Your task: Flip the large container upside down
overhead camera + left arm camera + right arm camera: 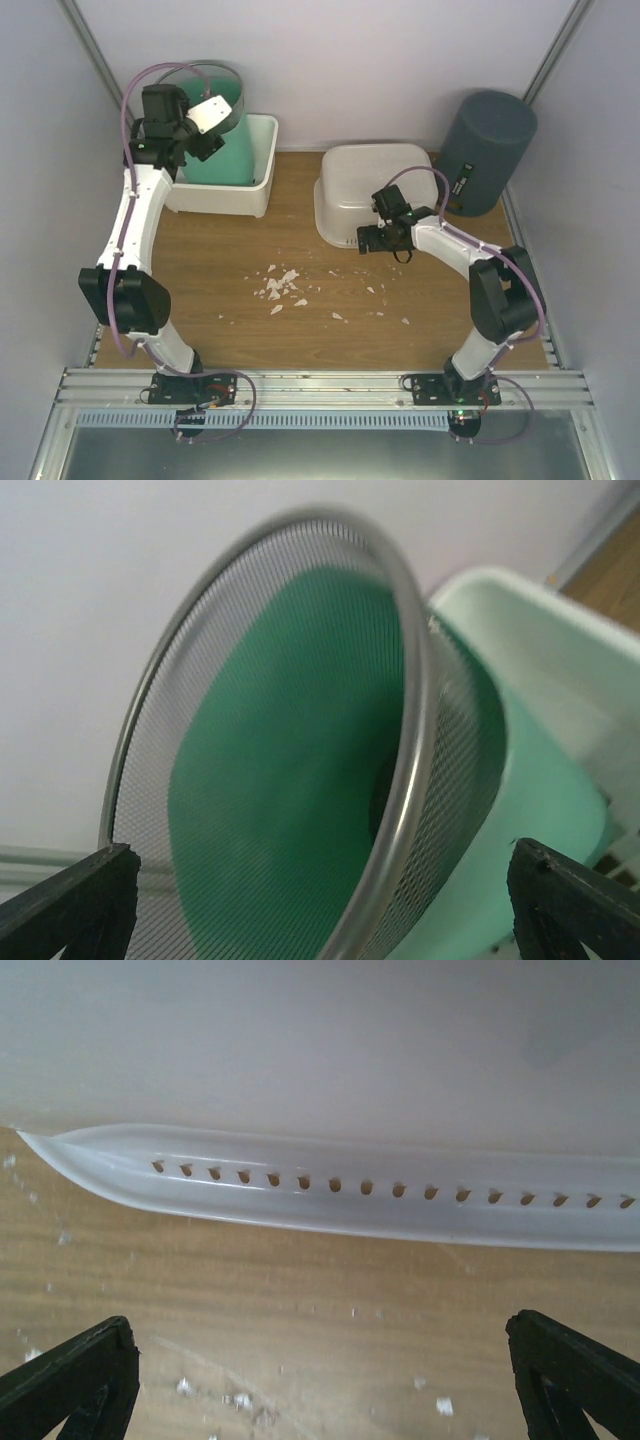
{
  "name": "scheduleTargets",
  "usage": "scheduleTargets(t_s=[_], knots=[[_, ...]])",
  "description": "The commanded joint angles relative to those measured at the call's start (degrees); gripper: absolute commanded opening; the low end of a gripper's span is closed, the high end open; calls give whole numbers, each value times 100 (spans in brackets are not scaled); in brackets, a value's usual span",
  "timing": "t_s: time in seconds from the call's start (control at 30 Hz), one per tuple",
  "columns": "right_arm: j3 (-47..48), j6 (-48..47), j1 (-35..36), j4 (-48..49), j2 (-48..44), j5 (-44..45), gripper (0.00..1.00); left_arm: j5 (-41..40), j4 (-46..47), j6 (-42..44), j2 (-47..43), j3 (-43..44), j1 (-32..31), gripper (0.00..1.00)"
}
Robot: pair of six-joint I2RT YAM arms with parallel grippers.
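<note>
- Resting rim-down on the counter (220, 295), the large container (375, 190) faces the right claw (320, 1385), jaws spread apart.
- Left claw (320, 905) gapes before a mesh basket (290, 740).

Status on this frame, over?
Left gripper open at mesh basket. Right gripper open, facing white tub rim. Tub looks inverted. Crumbs on table, nothing blocking.

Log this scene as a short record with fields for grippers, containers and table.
left gripper: open, at the mesh basket
right gripper: open, low, facing the white basin's rim
white basin: bottom up, rim on the table
green container: stands in white tub, back left
grey cylinder: back right
crumbs: scattered mid-table
</note>
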Motion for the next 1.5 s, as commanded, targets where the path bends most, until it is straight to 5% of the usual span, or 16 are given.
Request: scheduleTargets(t_s=[0.0,0.33,0.63,0.87,1.1,1.3,1.47], knots=[[349,-9,22,265,483,198,100,563,-590,949,236,543,476,99],[926,142,-423,527,1225,255,100,1623,-1916,1720,977,2034,1192,95],[1370,93,-968,468,1474,367,100,2626,-2839,2386,592,1980,1303,98],[1760,66,-1019,574,1859,380,100,3244,-2678,2145,-664,827,1630,99],[2536,153,-1018,449,2389,452,100,2871,-2413,3355,-2128,-2153,1588,98],[2539,506,-882,555,2324,386,100,2641,-1855,3849,-2288,-3209,1641,98],[2072,579,-327,711,1915,212,100,2677,-1583,4030,-1673,-3092,1676,98]])
